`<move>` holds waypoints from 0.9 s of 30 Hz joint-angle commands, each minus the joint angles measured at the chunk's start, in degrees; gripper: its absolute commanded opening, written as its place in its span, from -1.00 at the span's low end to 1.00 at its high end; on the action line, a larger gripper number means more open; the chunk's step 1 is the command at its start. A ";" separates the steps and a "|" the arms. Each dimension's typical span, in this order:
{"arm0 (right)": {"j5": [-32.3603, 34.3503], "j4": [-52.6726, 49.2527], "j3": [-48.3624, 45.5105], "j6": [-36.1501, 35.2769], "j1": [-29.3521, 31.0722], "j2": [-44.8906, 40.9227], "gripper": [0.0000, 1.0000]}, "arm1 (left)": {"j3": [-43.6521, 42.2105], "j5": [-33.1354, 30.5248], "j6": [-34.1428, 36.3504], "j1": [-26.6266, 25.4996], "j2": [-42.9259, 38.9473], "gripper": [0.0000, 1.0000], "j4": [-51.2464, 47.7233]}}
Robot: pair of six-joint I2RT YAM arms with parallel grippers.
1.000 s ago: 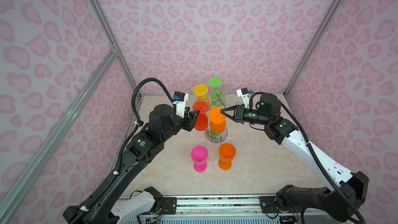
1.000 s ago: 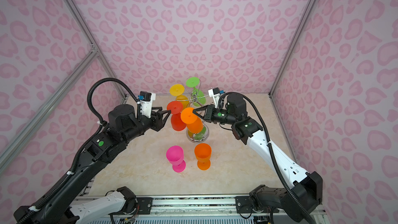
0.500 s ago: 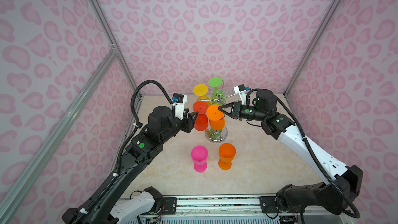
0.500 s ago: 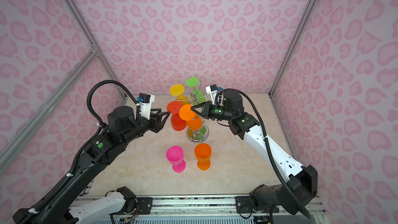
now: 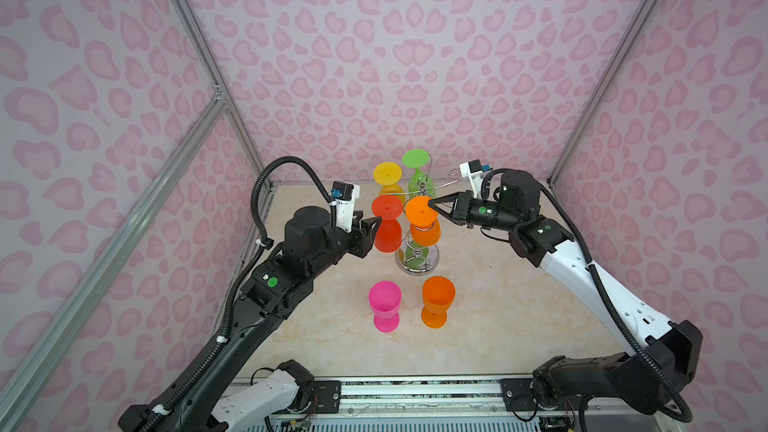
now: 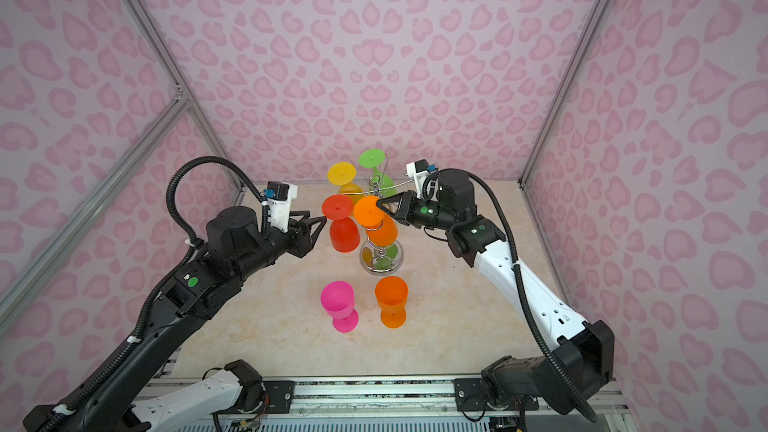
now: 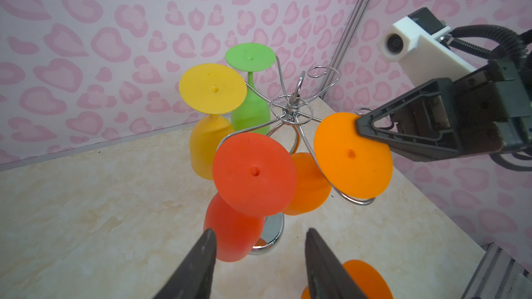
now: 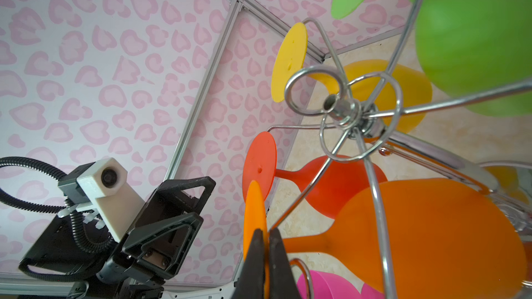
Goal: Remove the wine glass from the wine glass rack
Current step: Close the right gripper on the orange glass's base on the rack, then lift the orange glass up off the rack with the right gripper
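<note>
The orange wine glass (image 5: 420,211) hung upside down on the wine glass rack (image 7: 292,106), foot disc uppermost and bowl below, its stem caught in the front hook arm on the side of the right arm. From where I drove the rig, its long axis looked tilted, not plumb, the foot leaning away from the right gripper (image 5: 433,203). That gripper had its jaws pressed together on the rim of the foot disc; the right wrist view showed the disc edge-on between the two fingertips, with the stem running away from them toward the bowl. I judged the coming move to turn on this: the glass lay straight ahead of the right gripper, and the hook opened outward from the hub, so the stem had to travel along the wire away from the hub. The left gripper (image 6: 316,218) stood about half spread and empty, just beside the bowl of the red glass (image 5: 387,234), which hung between it and the orange one. A yellow glass (image 5: 386,173) and a green glass (image 5: 415,157) hung at the back. A pink glass (image 5: 384,305) and a second orange glass (image 5: 437,301) stood upright on the table (image 5: 498,305) in front.
</note>
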 commanded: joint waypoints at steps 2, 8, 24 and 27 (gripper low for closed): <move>-0.17 0.93 -1.20 -0.14 -1.42 -1.76 -1.00 | -0.02 0.48 -0.22 0.18 -0.29 0.04 1.05; -0.47 -0.48 -3.27 -0.55 -3.79 -5.52 -1.00 | 0.33 0.52 -0.17 0.18 -0.12 0.04 1.05; -3.86 -6.06 -6.19 -1.45 -15.30 -18.08 -1.00 | 1.82 2.01 -1.40 0.27 1.45 0.05 1.93; -5.39 -8.19 -4.40 -2.21 -18.23 -20.15 -1.00 | 2.43 2.57 -1.58 0.27 2.05 0.05 2.11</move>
